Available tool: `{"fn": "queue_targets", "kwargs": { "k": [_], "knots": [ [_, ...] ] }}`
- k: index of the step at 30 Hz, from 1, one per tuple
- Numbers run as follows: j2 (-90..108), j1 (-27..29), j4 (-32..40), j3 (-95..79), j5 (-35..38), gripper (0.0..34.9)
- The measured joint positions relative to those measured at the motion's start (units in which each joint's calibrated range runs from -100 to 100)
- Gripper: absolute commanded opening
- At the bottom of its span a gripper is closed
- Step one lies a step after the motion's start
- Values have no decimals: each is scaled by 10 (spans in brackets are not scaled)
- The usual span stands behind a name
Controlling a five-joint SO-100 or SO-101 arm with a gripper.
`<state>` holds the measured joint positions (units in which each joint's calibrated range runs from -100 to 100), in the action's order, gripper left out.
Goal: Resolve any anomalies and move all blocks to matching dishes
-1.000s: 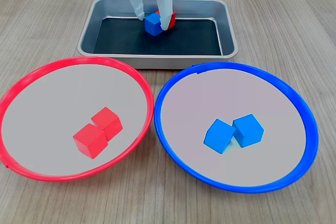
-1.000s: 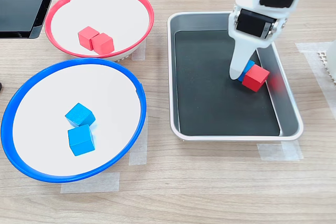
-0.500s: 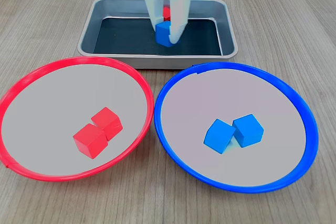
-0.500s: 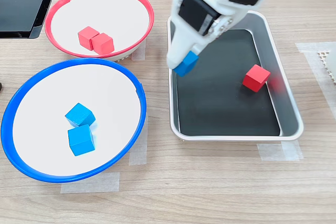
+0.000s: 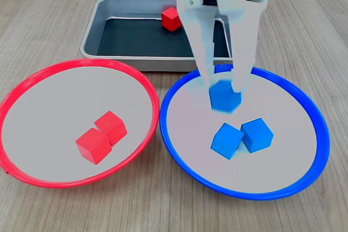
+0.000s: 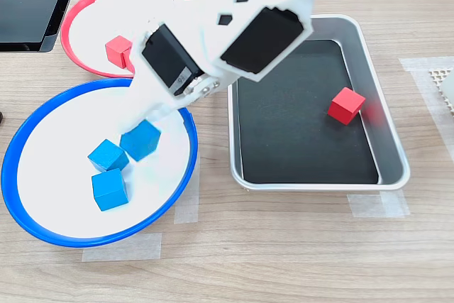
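The blue block (image 5: 225, 96) you carry hangs over the blue dish (image 5: 304, 107), just beside the two blue blocks (image 5: 242, 137) already lying in it. Lower it onto bare dish floor clear of that pair, and open only once it is low, so it does not bounce or roll out. Your jaws are closed to the block's width, one finger (image 5: 202, 47) on each side. One red block (image 6: 346, 105) waits in the tray (image 6: 386, 154) for the red dish (image 5: 32, 80).

Wood-grain table (image 5: 304, 31), brushed metal tray (image 5: 109, 14)
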<state>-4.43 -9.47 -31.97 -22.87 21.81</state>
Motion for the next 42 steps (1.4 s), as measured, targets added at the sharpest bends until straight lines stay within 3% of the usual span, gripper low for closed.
{"fn": "queue_targets", "kwargs": {
  "k": [5, 8, 12, 13, 14, 18, 24, 31, 37, 41, 42],
  "knots": [
    [8, 0, -11, -10, 4, 160],
    [37, 13, -57, -10, 6, 159],
    [91, 41, -201, 6, 31, 153],
    [108, 53, -251, 8, 44, 153],
    [143, 87, -361, 7, 81, 147],
    [195, 125, -440, -54, 132, 149],
    [269, 173, -422, -227, 174, 166],
    [318, 167, -391, -328, 178, 165],
    [323, 149, -319, -382, 173, 163],
    [322, 139, -299, -401, 167, 23],
    [322, 130, -290, -408, 167, 14]
  ]
}}
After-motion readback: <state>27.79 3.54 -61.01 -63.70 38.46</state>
